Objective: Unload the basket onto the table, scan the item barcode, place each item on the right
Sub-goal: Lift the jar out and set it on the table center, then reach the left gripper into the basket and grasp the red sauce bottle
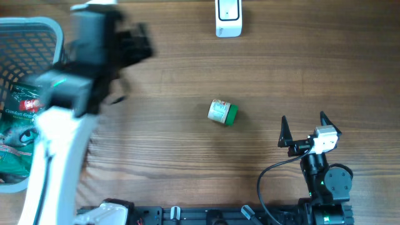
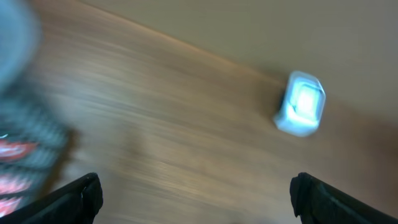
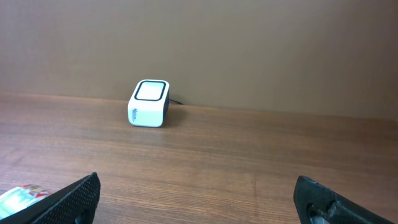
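While the left claw point(image 2: 196, 194) and right claw point(image 3: 198, 195) gape empty, the wooden table point(image 1: 187, 164) meets a tan wall point(image 3: 261, 50).

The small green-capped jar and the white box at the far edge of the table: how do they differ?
The jar lies on its side in the middle of the table; the white box stands upright at the far edge. The jar has a green cap and a printed label; the white box is plain, with a dark-rimmed top. Both rest on the wooden table, and nothing touches them.
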Controlling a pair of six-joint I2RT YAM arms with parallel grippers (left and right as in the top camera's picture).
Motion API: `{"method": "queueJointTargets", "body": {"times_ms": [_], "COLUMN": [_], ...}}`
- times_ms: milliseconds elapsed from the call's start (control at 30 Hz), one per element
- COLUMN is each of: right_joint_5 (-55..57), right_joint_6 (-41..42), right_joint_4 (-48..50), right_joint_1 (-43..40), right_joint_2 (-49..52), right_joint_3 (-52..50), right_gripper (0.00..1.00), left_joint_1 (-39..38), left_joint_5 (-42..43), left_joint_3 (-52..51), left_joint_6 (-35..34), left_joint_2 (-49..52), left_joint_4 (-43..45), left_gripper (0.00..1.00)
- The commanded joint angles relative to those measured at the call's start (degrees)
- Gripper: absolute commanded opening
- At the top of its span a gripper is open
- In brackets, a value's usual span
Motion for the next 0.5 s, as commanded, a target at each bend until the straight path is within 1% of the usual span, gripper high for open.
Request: {"method": "queueJointTargets", "body": {"times_ms": [0, 100, 133, 233, 300, 367, 467], "right_joint_5": [0.1, 0.1, 0.1, 0.1, 0.1, 0.1, 0.1], "right_joint_6": [-0.7, -0.7, -0.7, -0.7, -0.7, -0.7, -0.7], "right_joint_4": [0.1, 0.1, 0.1, 0.1, 0.1, 0.1, 0.1], "right_joint_1": [0.3, 0.3, 0.3, 0.3, 0.3, 0.3, 0.3], "right_joint_2": [-0.3, -0.3, -0.3, -0.3, -0.3, -0.3, -0.3], "right_joint_3": [-0.1, -0.1, -0.1, -0.1, -0.1, -0.1, -0.1], "right_gripper": [1.00, 1.00, 0.99, 1.00, 1.00, 1.00, 1.00], "left_joint_1": [11.0, 19.2, 21.5, 26.8, 29.4, 32.4, 35.8], "left_joint_5": [0.1, 1.4, 1.4, 2.0, 2.4, 2.4, 2.4], "left_joint_3": [0.9, 0.9, 0.9, 0.9, 0.9, 0.8, 0.7], "left_joint_6": [-3.3, -3.7, -4.8, -6.8, -7.1, -9.7, -11.3], "left_joint_2": [-5.9, -6.8, -6.6, -6.2, -6.1, -5.5, -3.8], "left_joint_4": [-3.5, -6.3, -7.1, -8.1, -8.1, -9.0, -10.7], "left_gripper": [1.00, 1.00, 1.00, 1.00, 1.00, 1.00, 1.00]}}
